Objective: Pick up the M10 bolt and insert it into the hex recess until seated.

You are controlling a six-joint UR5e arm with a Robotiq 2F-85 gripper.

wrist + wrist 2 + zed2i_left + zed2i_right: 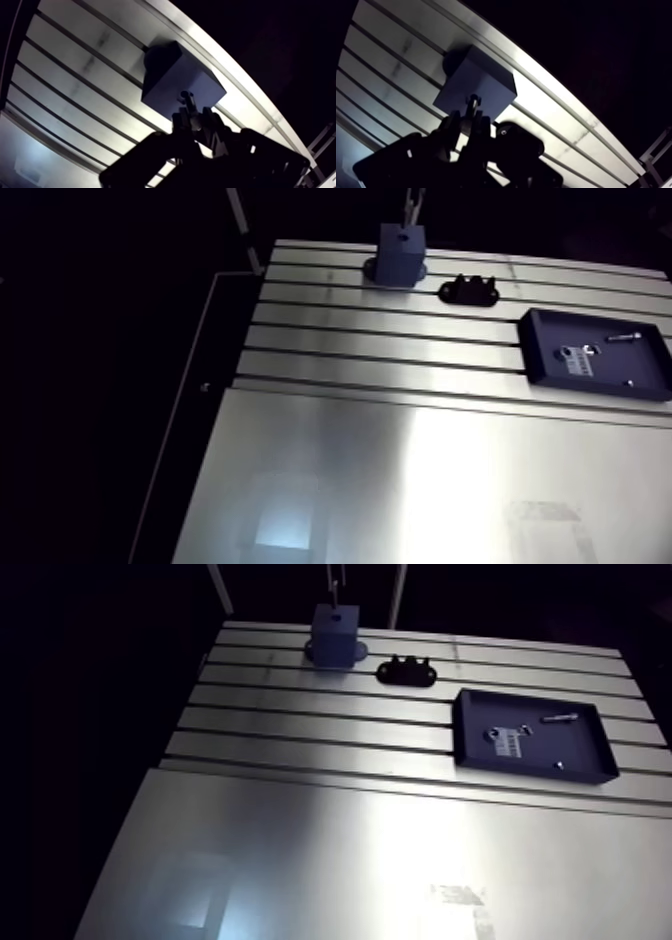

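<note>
As fingers (211,122) clamp bolt (187,96), tray (585,754) holds screw (560,717)

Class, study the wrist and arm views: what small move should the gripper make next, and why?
Probably ease straight down. The gripper is shut on the bolt, which hangs over the block; the arm view shows a dark hole in the block's top, below the gripper. Whether the bolt is centred on it cannot be told, so descend slowly.

Room dim, surroundings black. Overhead light threw broad glare across the counter (330,448). Hand (192,112) showed as dark silhouette; wrist view bowed the slots.
</note>
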